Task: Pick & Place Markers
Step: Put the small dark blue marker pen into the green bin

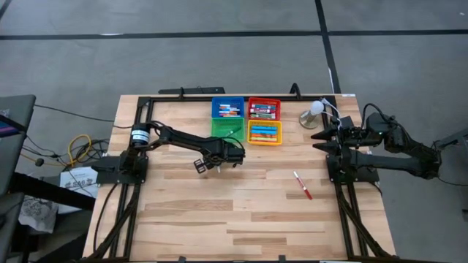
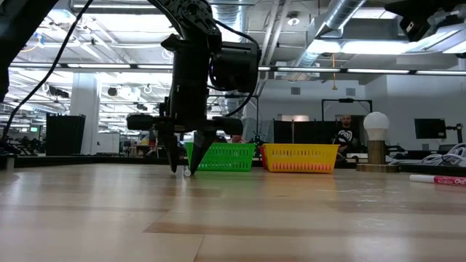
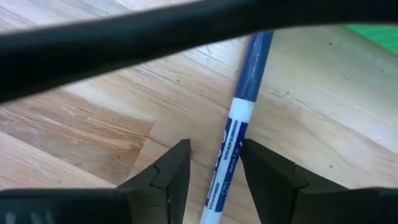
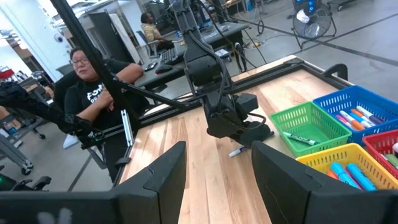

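Your left gripper (image 3: 212, 165) has its fingers apart astride a white-barrelled marker with a blue cap (image 3: 239, 118) lying on the pale wooden table (image 1: 241, 212) near the green plastic bin (image 1: 228, 129); its barrel print is too blurred to read. Your right gripper (image 4: 217, 165) waits open at the table's right edge. A seated person (image 4: 93, 93) watches beyond the table.

From above, the left gripper (image 1: 207, 165) covers the blue-capped marker (image 3: 233, 140) beneath it; jaw gap unreadable there. In the left wrist view, a dark blurred bar hides the marker's cap end, and the barrel's other end is cut off by the frame edge between the fingers (image 3: 165, 177). Barrel print too small to read. Contact between fingers and barrel cannot be confirmed. Right gripper (image 1: 319, 140): fingertips visibly apart from above.
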`<state>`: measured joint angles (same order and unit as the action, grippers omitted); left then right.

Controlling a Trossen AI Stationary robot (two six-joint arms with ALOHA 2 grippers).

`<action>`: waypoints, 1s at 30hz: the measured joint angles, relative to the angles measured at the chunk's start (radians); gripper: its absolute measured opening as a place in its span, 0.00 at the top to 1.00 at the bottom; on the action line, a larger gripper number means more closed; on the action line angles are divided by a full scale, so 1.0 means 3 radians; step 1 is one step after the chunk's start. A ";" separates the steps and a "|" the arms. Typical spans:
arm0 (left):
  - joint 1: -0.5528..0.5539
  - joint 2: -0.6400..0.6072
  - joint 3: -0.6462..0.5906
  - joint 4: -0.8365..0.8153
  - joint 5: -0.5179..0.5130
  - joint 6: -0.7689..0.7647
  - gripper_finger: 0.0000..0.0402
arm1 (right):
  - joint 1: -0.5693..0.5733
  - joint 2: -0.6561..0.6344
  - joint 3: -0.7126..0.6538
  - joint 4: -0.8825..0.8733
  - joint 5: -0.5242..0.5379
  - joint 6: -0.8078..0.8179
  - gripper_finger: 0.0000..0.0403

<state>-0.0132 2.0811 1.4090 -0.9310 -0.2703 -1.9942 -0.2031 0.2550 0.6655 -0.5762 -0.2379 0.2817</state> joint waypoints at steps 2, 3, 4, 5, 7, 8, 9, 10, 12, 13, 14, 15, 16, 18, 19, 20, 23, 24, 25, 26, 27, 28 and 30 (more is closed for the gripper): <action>0.0000 0.0000 0.0001 0.0000 -0.0004 0.0000 0.64 | 0.0000 0.0000 0.0000 0.0000 0.0001 0.0000 0.58; 0.0000 0.0000 0.0001 0.0002 -0.0003 0.0000 0.64 | 0.0000 0.0000 0.0000 0.0000 0.0001 0.0000 0.58; 0.0000 0.0000 0.0001 0.0004 -0.0001 0.0000 0.64 | 0.0000 0.0000 0.0000 0.0000 0.0000 0.0000 0.58; 0.0000 0.0000 0.0001 0.0008 -0.0001 0.0000 0.65 | -0.0001 0.0000 0.0000 0.0000 0.0000 0.0000 0.58; 0.0000 0.0000 0.0001 0.0017 -0.0003 -0.0001 0.68 | -0.0001 0.0000 0.0000 0.0000 0.0000 0.0000 0.58; 0.0000 0.0000 0.0001 0.0025 -0.0003 -0.0001 0.70 | 0.0000 -0.0001 0.0000 0.0000 0.0001 0.0000 0.58; 0.0000 0.0000 0.0002 0.0033 -0.0004 -0.0001 0.72 | 0.0000 0.0000 0.0000 0.0000 0.0000 0.0000 0.58; 0.0000 0.0000 0.0002 0.0039 -0.0007 -0.0001 0.74 | -0.0001 0.0000 0.0000 0.0000 0.0000 0.0000 0.58; 0.0000 0.0000 0.0004 0.0050 -0.0008 -0.0001 0.78 | 0.0000 0.0000 0.0000 -0.0001 0.0000 0.0000 0.58; 0.0000 0.0000 0.0005 0.0053 -0.0008 -0.0001 0.80 | -0.0001 -0.0001 0.0000 -0.0001 0.0000 0.0000 0.58; 0.0000 0.0000 0.0006 0.0056 -0.0009 -0.0001 0.82 | 0.0000 -0.0001 0.0000 0.0000 0.0000 0.0000 0.58; -0.0004 0.0000 0.0006 0.0056 -0.0010 -0.0001 0.83 | 0.0000 0.0000 0.0000 0.0000 0.0000 0.0000 0.58; -0.0010 0.0000 0.0006 0.0055 -0.0012 -0.0001 0.85 | 0.0000 0.0000 0.0000 -0.0001 0.0000 0.0000 0.58; -0.0026 0.0000 0.0006 0.0052 -0.0038 -0.0001 0.88 | -0.0001 0.0000 0.0000 0.0000 0.0000 0.0000 0.58; -0.0042 0.0000 0.0006 0.0051 -0.0059 -0.0001 0.89 | -0.0001 -0.0001 0.0000 0.0000 0.0000 0.0000 0.58; -0.0055 0.0000 0.0006 0.0048 -0.0077 -0.0003 0.90 | 0.0000 0.0000 0.0000 -0.0001 0.0000 0.0000 0.58; -0.0084 0.0000 0.0006 0.0038 -0.0090 -0.0003 0.91 | -0.0001 0.0000 0.0000 -0.0001 0.0000 0.0000 0.58; -0.0092 0.0000 0.0006 0.0036 -0.0095 -0.0003 0.90 | -0.0001 -0.0001 0.0000 -0.0001 0.0000 -0.0001 0.58; -0.0102 0.0000 0.0006 0.0036 -0.0098 -0.0003 0.90 | -0.0001 -0.0001 0.0000 -0.0001 0.0000 0.0000 0.58; -0.0112 0.0001 0.0005 0.0036 -0.0098 -0.0003 0.89 | 0.0000 0.0000 0.0000 -0.0001 0.0000 -0.0001 0.58; -0.0123 0.0000 0.0005 0.0035 -0.0094 -0.0003 0.88 | 0.0000 0.0000 0.0000 0.0000 0.0000 0.0000 0.58; -0.0134 -0.0008 0.0004 0.0030 -0.0087 -0.0003 0.88 | -0.0001 0.0000 0.0000 0.0000 0.0000 -0.0001 0.58; -0.0168 -0.0025 0.0000 0.0024 -0.0043 -0.0009 0.88 | -0.0001 0.0000 0.0000 -0.0001 0.0000 -0.0001 0.58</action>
<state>-0.0637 2.0737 1.4090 -0.9237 -0.2832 -1.9970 -0.2033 0.2550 0.6655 -0.5764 -0.2379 0.2813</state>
